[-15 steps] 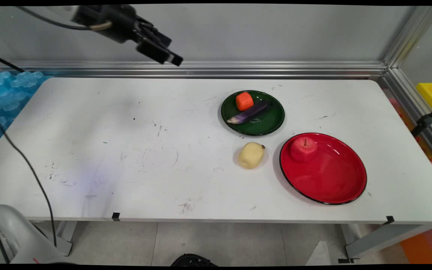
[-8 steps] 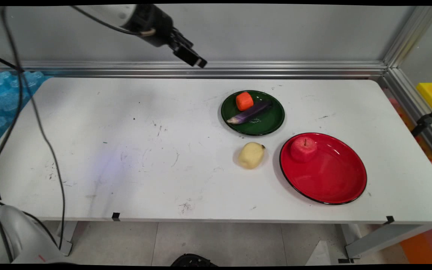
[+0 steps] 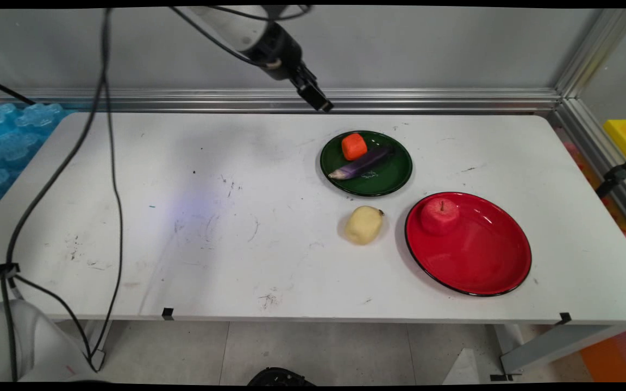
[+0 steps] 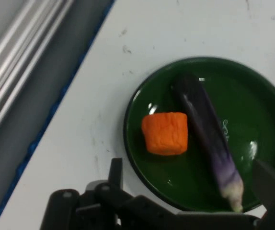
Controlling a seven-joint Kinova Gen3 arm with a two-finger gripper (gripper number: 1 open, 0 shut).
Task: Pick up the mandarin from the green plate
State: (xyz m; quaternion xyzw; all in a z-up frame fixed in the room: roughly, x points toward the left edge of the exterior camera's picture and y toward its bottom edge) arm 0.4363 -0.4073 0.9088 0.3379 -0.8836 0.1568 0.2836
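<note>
High over the table's back edge, my gripper (image 3: 322,105) hangs up and to the left of a green plate (image 3: 395,175). On that plate lie an orange carrot chunk (image 3: 354,146) and a purple eggplant (image 3: 361,164). In the hand view the gripper (image 4: 191,176) is open, its two fingers far apart with nothing between them. Beyond them I see the green plate (image 4: 255,96), the carrot chunk (image 4: 165,133) and the eggplant (image 4: 207,134). The gripper touches nothing.
A pale yellow pear (image 3: 364,224) lies on the table in front of the green plate. To its right, a red plate (image 3: 487,260) holds a red apple (image 3: 439,215). Black cables (image 3: 109,163) hang over the table's left side. An aluminium rail (image 3: 427,99) runs along the back.
The gripper has travelled right and slightly down along the back wall, from above the table's left-centre to just up-left of the green plate. The objects on the table have not moved.
</note>
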